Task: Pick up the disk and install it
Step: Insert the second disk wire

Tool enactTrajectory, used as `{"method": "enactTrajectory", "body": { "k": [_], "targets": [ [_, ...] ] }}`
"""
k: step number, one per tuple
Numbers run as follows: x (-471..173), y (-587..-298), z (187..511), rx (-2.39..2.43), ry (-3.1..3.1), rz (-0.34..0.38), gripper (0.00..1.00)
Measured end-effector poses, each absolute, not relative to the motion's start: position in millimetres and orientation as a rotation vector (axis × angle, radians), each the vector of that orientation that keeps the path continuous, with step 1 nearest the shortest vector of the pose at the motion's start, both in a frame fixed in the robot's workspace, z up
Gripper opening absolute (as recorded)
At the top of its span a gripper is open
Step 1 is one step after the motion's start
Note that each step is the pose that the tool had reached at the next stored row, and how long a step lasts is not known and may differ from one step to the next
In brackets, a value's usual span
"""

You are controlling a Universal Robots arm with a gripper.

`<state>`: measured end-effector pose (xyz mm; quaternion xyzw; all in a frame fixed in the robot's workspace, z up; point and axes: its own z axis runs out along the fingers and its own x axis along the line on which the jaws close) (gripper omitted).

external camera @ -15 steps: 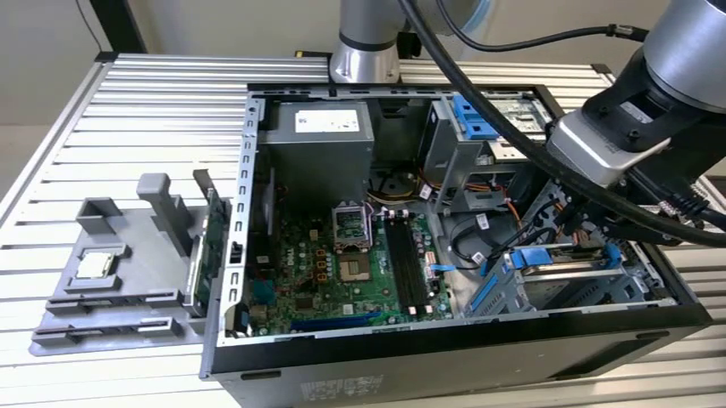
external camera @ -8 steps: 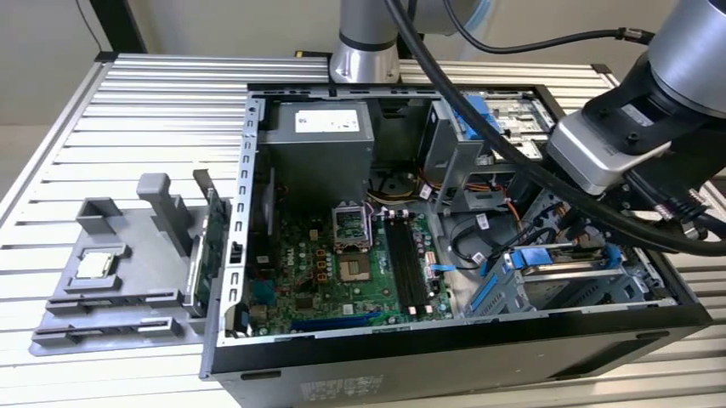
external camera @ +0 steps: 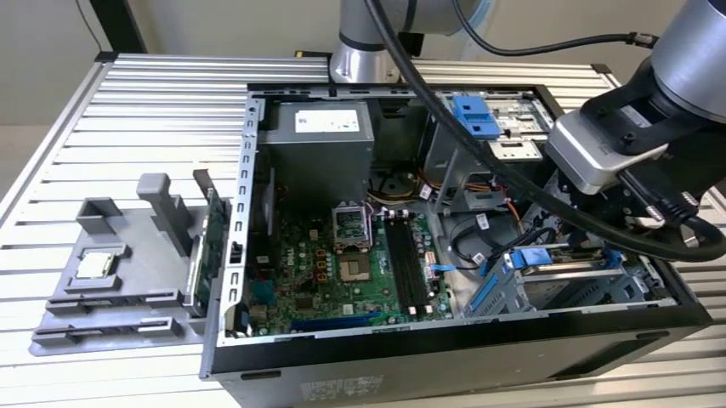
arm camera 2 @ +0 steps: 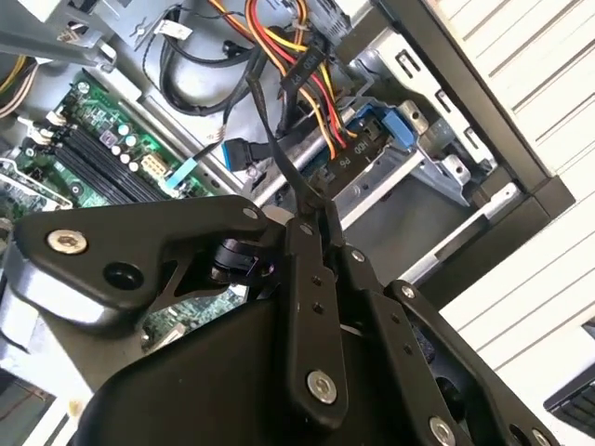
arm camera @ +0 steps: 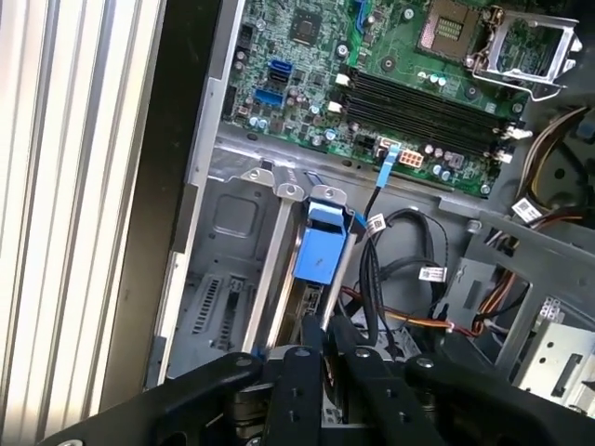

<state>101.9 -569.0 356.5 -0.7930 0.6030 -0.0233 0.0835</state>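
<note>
The black claw [arm camera: 321, 348] hangs inside an open computer case [external camera: 233, 280] on a ribbed metal surface [external camera: 136, 110], its fingers drawn narrow on the upper edge of the blue-bracketed silver-grey disk [arm camera: 314, 255], which stands edgewise in the grey drive cage [external camera: 573, 293]. Nearby black cables [arm camera: 390, 269] could snag the claw, or a tilted disk might jam.

My arm [external camera: 681, 76] wears smooth grey shells, with a silver-grey column [external camera: 365, 38] standing at the far side of the scene. Its wrist block [external camera: 590, 149] is pale silver, capped by black housings. Thick black cables [external camera: 477, 127] loop from the column across to the wrist. In the second wrist view my pincer [arm camera 2: 311, 209] is matte black, built of flat linkage bars pinned with silver screws [arm camera 2: 321, 386], with a rounded silver collar [arm camera 2: 42, 297] beside them.
</note>
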Motion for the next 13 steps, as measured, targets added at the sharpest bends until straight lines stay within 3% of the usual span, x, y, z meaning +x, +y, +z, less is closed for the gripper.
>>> {"method": "enactTrajectory", "body": {
  "k": [13],
  "targets": [
    [102.0,-569.2,352.6,-2.363,1.802,-0.072,0.0]
  ]
}}
